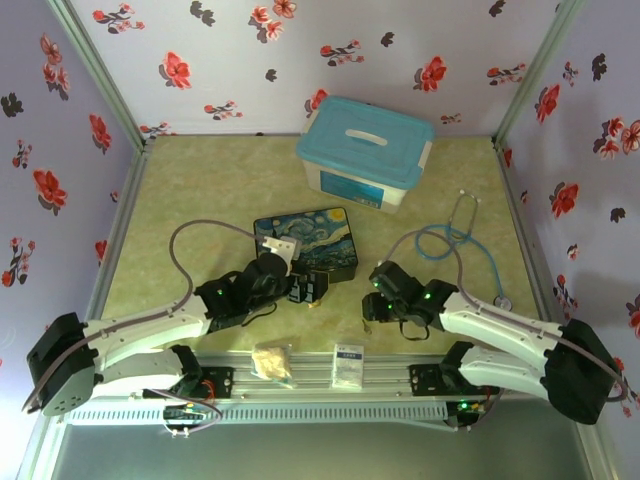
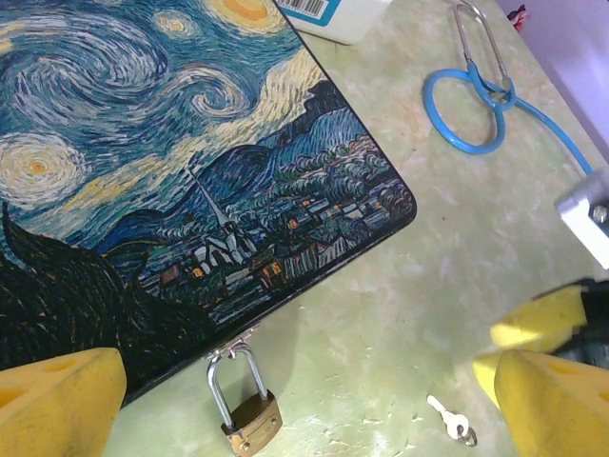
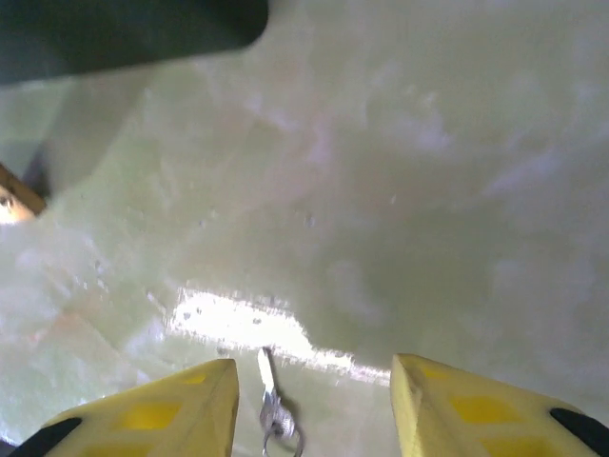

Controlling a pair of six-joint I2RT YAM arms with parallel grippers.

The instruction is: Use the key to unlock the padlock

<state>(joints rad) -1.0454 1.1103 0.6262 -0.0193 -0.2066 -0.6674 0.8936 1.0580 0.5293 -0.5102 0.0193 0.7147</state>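
The small brass padlock (image 2: 249,420) lies on the green table, its silver shackle (image 2: 226,379) hooked through the hasp of the night-sky painted box (image 2: 171,162). My left gripper (image 2: 304,386) hovers open over the padlock, one yellow finger (image 2: 57,400) on each side. The tiny silver key (image 2: 447,417) lies flat on the table to the right of the padlock. My right gripper (image 3: 314,390) is open and low over the key (image 3: 271,405), which lies between its fingers (image 3: 162,414), nearer the left one. In the top view the left gripper is at the front edge of the box (image 1: 320,238) and the right one is apart from it, off to the box's front right.
A teal-lidded white bin (image 1: 365,150) stands at the back. A blue stethoscope (image 1: 455,235) lies to the right. A white card with a blue stripe (image 1: 348,365) and a crumpled tan object (image 1: 272,362) rest on the front rail. Floral walls enclose the table.
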